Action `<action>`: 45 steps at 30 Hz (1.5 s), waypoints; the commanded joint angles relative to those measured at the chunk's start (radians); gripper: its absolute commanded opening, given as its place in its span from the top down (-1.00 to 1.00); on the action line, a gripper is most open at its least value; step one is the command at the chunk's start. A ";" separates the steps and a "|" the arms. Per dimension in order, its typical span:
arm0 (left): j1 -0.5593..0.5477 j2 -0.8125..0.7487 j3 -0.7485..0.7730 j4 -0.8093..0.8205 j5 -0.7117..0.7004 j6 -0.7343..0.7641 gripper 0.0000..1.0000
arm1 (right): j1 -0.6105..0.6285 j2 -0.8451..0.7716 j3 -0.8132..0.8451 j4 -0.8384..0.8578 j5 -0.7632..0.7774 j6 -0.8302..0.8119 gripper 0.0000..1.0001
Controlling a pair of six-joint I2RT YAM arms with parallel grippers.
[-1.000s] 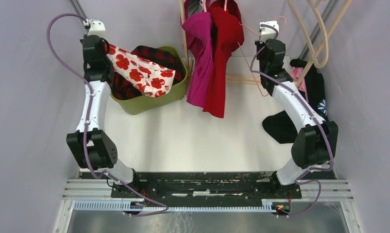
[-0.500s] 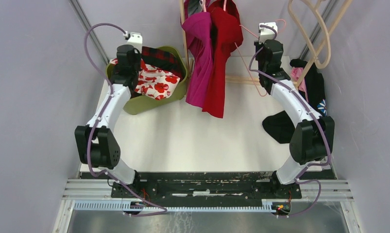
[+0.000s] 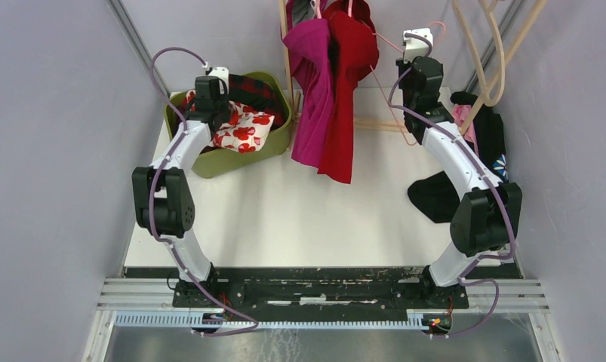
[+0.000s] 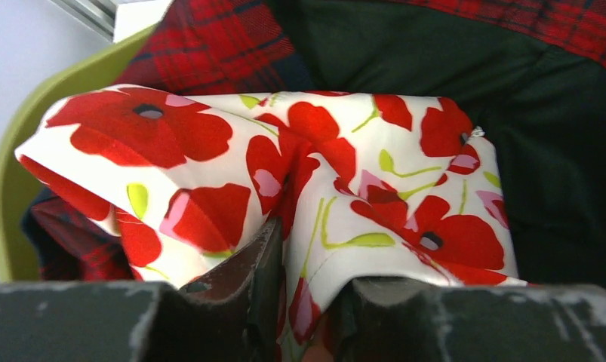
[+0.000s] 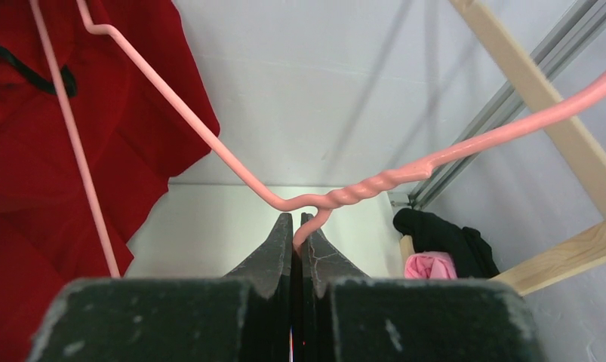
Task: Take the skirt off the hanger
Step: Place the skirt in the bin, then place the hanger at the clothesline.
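While the right pincer (image 5: pixel 296 226) is pinching the hanger (image 5: pixel 375 183), the left pincer (image 4: pixel 307 256) is releasing the floral skirt (image 4: pixel 375 196) inside the basket (image 4: pixel 5 188).

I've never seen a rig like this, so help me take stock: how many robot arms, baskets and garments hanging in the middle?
Robot arms: 2, left gripper releasing the floral skirt, right gripper gripping the pink hanger
Baskets: 1, the green basket
Hanging garments: 2, magenta garment, red garment
Total: 5
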 commanded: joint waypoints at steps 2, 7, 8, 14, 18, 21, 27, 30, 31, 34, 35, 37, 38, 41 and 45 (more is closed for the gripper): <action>0.006 0.020 0.008 -0.003 0.064 -0.075 0.13 | -0.004 -0.055 0.120 0.037 -0.016 -0.029 0.99; 0.010 0.014 0.040 -0.013 0.130 -0.075 -0.06 | -0.004 -0.022 0.213 0.045 -0.007 -0.079 0.99; 0.009 0.000 0.042 -0.008 0.152 -0.078 -0.09 | -0.004 -0.016 0.229 0.048 -0.005 -0.086 0.99; 0.007 -0.107 0.040 -0.001 0.245 -0.094 -0.73 | -0.009 0.046 0.310 0.077 0.030 -0.135 0.99; 0.003 -0.185 0.023 -0.009 0.273 -0.102 -0.82 | -0.009 0.118 0.399 0.088 0.046 -0.184 0.99; 0.003 -0.219 0.023 -0.037 0.280 -0.102 -0.83 | -0.008 0.182 0.472 0.099 0.069 -0.231 0.99; 0.001 -0.251 0.007 -0.061 0.283 -0.089 -0.82 | -0.010 0.249 0.537 0.152 0.126 -0.297 0.99; 0.002 -0.246 0.000 -0.062 0.286 -0.087 -0.82 | -0.008 0.242 0.523 0.159 0.135 -0.296 0.99; 0.002 -0.244 -0.003 -0.061 0.285 -0.086 -0.82 | -0.008 0.236 0.510 0.163 0.138 -0.293 0.99; 0.001 -0.237 -0.011 -0.057 0.284 -0.087 -0.82 | -0.008 0.192 0.453 0.182 0.147 -0.294 0.99; 0.002 -0.234 -0.014 -0.053 0.285 -0.089 -0.82 | -0.007 0.177 0.433 0.184 0.151 -0.297 0.99; 0.002 -0.232 -0.021 -0.049 0.288 -0.090 -0.82 | -0.007 0.146 0.388 0.189 0.155 -0.295 0.99; 0.002 -0.231 -0.023 -0.047 0.289 -0.090 -0.82 | -0.007 0.131 0.366 0.192 0.156 -0.293 0.99; 0.001 -0.236 -0.038 -0.041 0.293 -0.096 -0.82 | -0.005 0.097 0.320 0.197 0.162 -0.293 0.99; 0.000 -0.252 -0.062 -0.034 0.303 -0.102 -0.82 | -0.001 0.069 0.286 0.205 0.165 -0.291 0.99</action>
